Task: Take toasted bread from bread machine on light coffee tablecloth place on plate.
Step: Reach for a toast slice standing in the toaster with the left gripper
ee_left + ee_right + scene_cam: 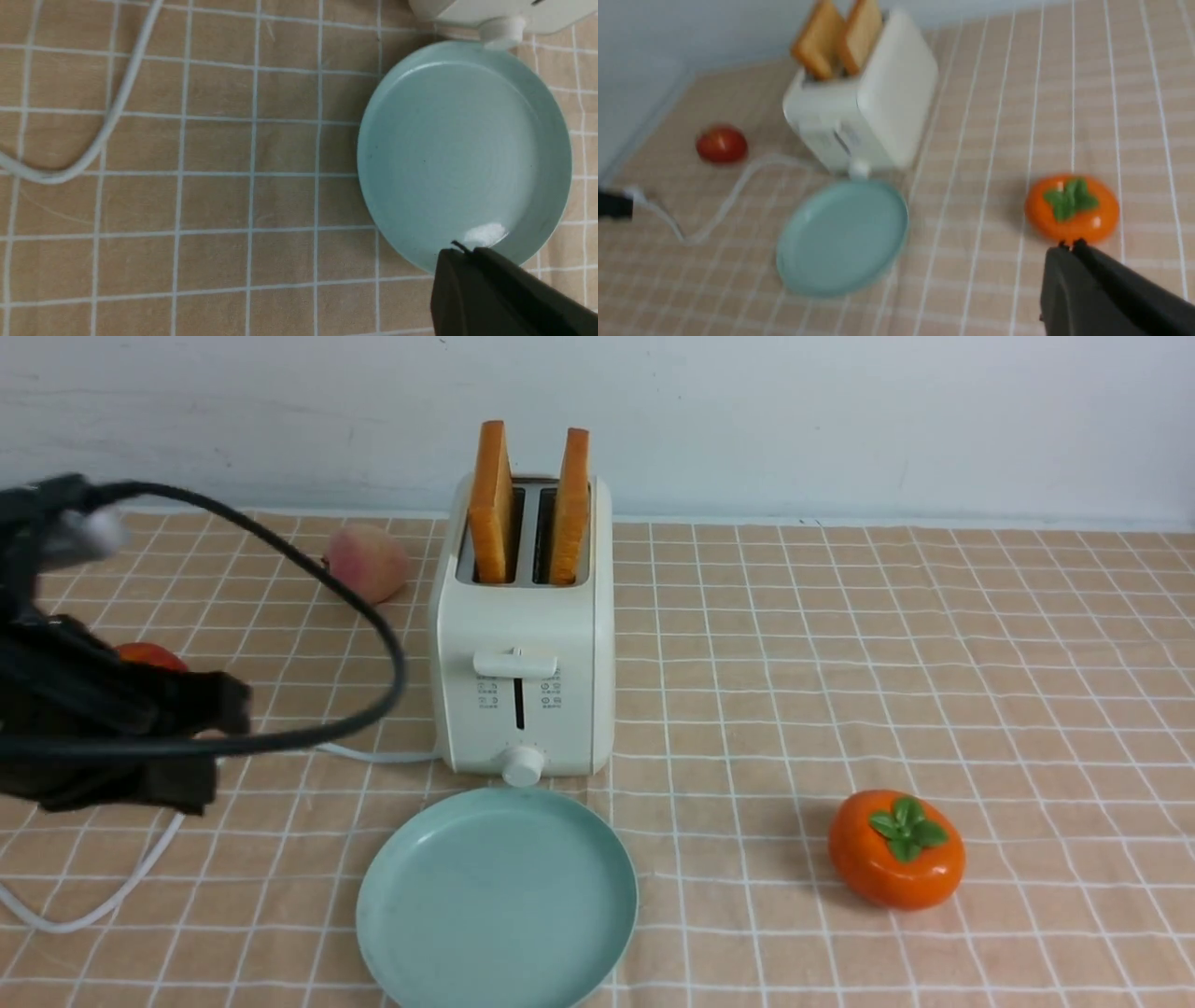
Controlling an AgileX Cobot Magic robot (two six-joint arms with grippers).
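Two slices of toasted bread [492, 504] [570, 509] stand upright in the slots of the cream-white bread machine [523, 644] on the light coffee tablecloth [840, 644]. The empty teal plate [497, 901] lies just in front of it. My left gripper [460, 249] is shut on nothing and hovers over the cloth left of the plate; in the front view its arm [121, 719] is a blurred black mass at the left. My right gripper [1066, 247] is shut and empty, close to an orange persimmon [1071, 207], with the bread machine [868, 107] and plate [843, 235] farther off.
A peach [367, 563] lies left of the bread machine and a red apple [149, 655] shows behind the left arm. The persimmon [896, 847] sits right of the plate. The white cord [103, 896] loops over the cloth at the left. A pale wall bounds the back.
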